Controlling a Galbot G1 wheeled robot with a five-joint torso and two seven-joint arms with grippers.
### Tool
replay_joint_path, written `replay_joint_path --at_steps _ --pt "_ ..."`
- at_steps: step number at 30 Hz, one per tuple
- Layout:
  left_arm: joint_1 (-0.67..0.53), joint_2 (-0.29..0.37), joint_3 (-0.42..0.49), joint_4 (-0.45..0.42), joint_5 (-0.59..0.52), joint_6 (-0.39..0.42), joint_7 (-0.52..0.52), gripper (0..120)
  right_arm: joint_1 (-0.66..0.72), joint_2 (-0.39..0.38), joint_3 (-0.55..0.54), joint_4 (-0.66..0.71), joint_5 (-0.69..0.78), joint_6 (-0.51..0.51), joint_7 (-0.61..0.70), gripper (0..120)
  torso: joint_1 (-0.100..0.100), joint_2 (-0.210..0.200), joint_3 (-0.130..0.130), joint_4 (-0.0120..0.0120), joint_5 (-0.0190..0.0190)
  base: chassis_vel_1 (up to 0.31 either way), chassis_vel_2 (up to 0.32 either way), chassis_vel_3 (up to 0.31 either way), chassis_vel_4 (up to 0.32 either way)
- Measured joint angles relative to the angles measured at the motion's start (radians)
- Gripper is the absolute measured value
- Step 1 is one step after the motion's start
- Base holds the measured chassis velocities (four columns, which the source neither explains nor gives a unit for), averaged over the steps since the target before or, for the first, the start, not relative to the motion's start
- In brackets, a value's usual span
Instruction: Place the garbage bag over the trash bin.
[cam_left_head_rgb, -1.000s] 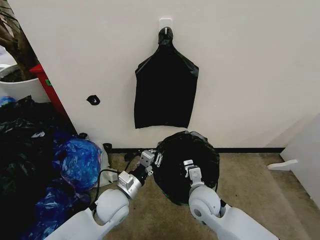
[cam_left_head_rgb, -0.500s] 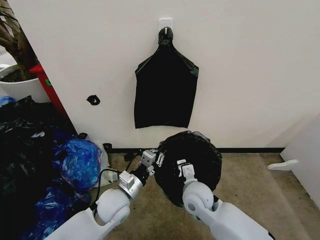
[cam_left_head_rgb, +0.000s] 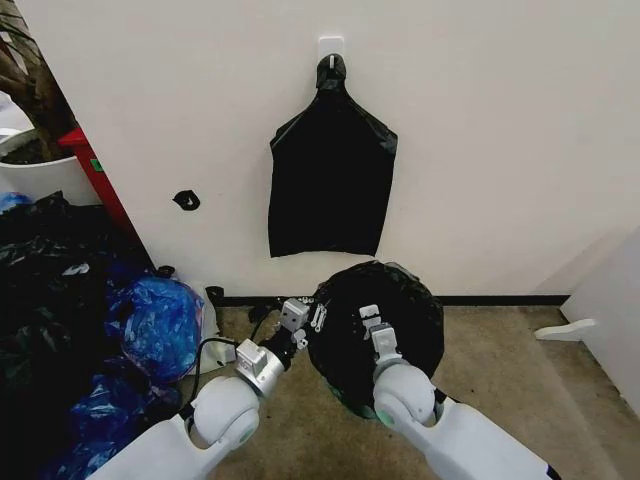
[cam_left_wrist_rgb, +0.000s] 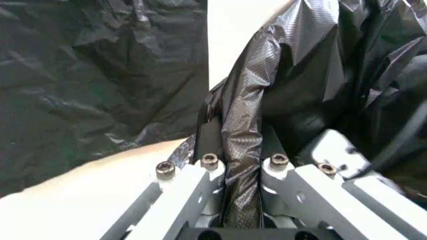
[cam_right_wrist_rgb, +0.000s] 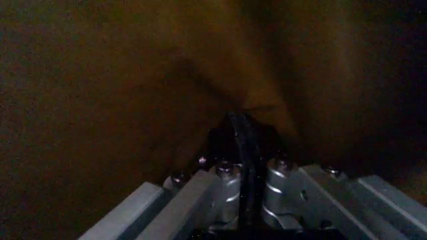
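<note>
- The left pincer is clamping a fold of the garbage bag at the bag's 9 o'clock edge, judged to be keeping the rim stretched
- The right pincer is pinching film near the bag's centre, likely tucking it down
- The trash bin is sitting on the floor against the wall, its greenish base peeking out at 6 o'clock
</note>
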Motion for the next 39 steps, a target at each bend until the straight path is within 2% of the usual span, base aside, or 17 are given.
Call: replay_joint_path --at_steps 3,9,15,17,18,22,26,35,37,39 --pt "0.002 0.001 0.003 -0.002 0.0 0.001 0.0 4 0.032 0.011 -0.001 -0.027 0.029 -0.04 0.023 0 0.0 0.0 0.0 0.0003 0.0001 0.0 0.0 0.0 0.0" --pt "0.012 0.007 -0.001 -0.012 0.002 0.002 0.002 4 0.109 0.028 0.022 -0.086 0.19 -0.109 0.099 0 0.0 0.0 0.0 0.0003 0.0001 0.0 0.0 0.0 0.0" --pt "0.015 0.003 -0.004 -0.012 0.002 0.002 0.002 4 0.111 0.023 0.029 -0.091 0.216 -0.113 0.11 0 0.0 0.0 0.0 0.0001 0.0 0.0 0.0 0.0 0.0" --pt "0.016 0.002 -0.003 -0.013 -0.001 0.002 0.002 4 0.105 0.027 0.029 -0.11 0.168 -0.042 0.073 0 0.0 0.0 0.0 0.0002 0.0 0.0 0.0 0.0 0.0" --pt "0.016 0.002 -0.003 -0.013 -0.001 0.002 0.002 4 0.105 0.027 0.029 -0.11 0.168 -0.042 0.073 0 0.0 0.0 0.0 0.0002 0.0 0.0 0.0 0.0 0.0" --pt "0.021 0.003 -0.003 -0.014 -0.005 0.004 0.003 4 0.07 0.023 0.022 -0.121 0.067 0.157 -0.068 0 0.0 0.0 0.0 0.0002 0.0 0.0 0.0 0.0 0.0" --pt "0.022 0.006 -0.009 -0.011 -0.007 0.004 0.003 4 0.033 0.008 0.007 -0.078 0.046 0.196 -0.102 0 0.0 0.0 0.0 0.0002 0.0 0.0 0.0 0.0 0.0" --pt "0.025 0.007 -0.014 -0.008 -0.007 0.004 0.004 4 -0.016 -0.012 0.0 0.036 0.211 0.038 -0.017 0 0.0 0.0 0.0 0.0002 0.0 0.0 0.0 0.0 0.0" --pt "0.024 0.008 -0.014 -0.008 -0.007 0.004 0.004 4 -0.021 -0.013 0.006 0.066 0.275 -0.017 0.014 0 0.0 0.0 0.0 0.0002 0.0 0.0 0.0 0.0 0.0" --pt "0.024 0.009 -0.013 -0.008 -0.006 0.004 0.004 4 -0.024 -0.012 0.013 0.112 0.375 -0.119 0.076 0 0.0 0.0 0.0 0.0002 -0.0001 0.0 0.0 0.0 0.0"
